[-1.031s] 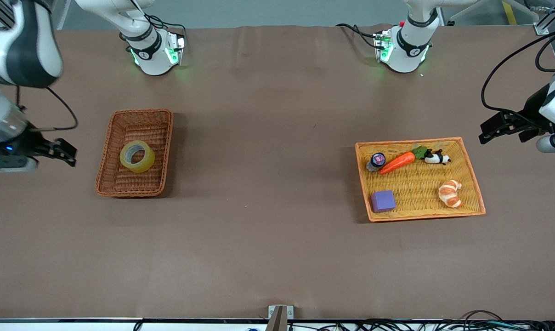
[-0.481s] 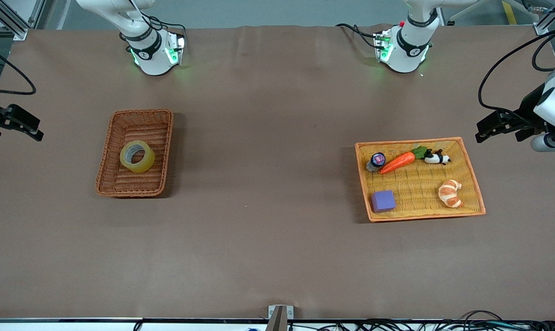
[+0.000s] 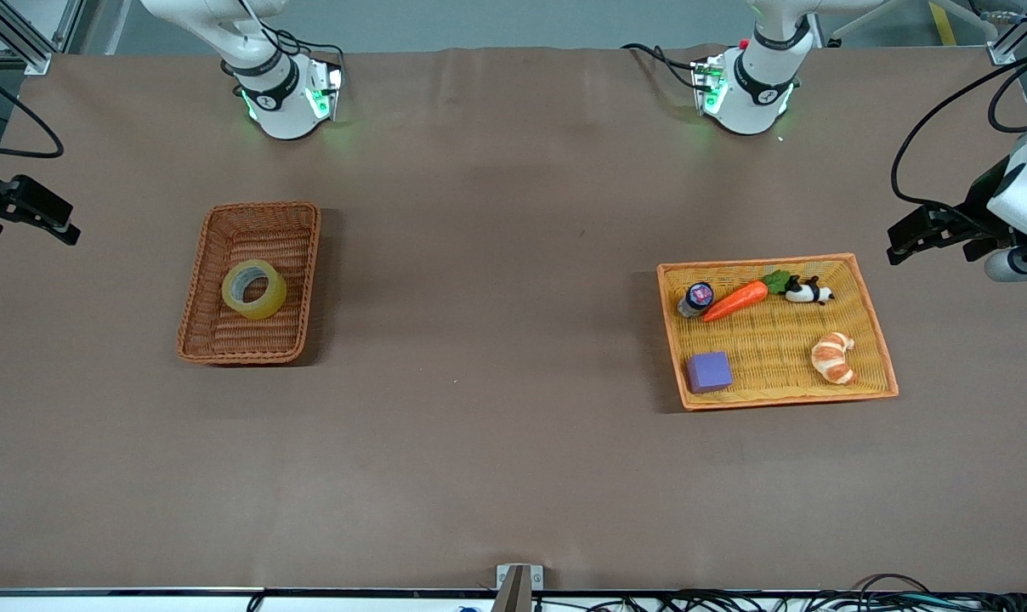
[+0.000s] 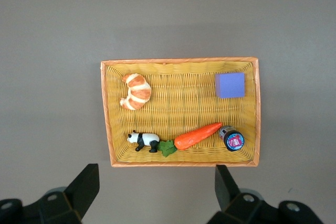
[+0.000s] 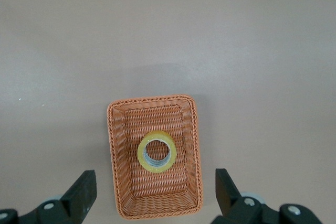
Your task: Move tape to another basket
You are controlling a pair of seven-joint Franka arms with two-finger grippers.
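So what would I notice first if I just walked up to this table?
Probably the bright orange-yellow basket toward the left arm's end, holding a toy carrot, a panda, a croissant, a purple block and a small jar. Toward the right arm's end, a yellowish tape roll lies alone in the reddish-brown basket.

Honestly no text I can read anywhere here. The little jar (image 3: pixel 697 297) in the orange-yellow basket (image 3: pixel 870 316) has a colourful printed lid, but it's too small to make out.
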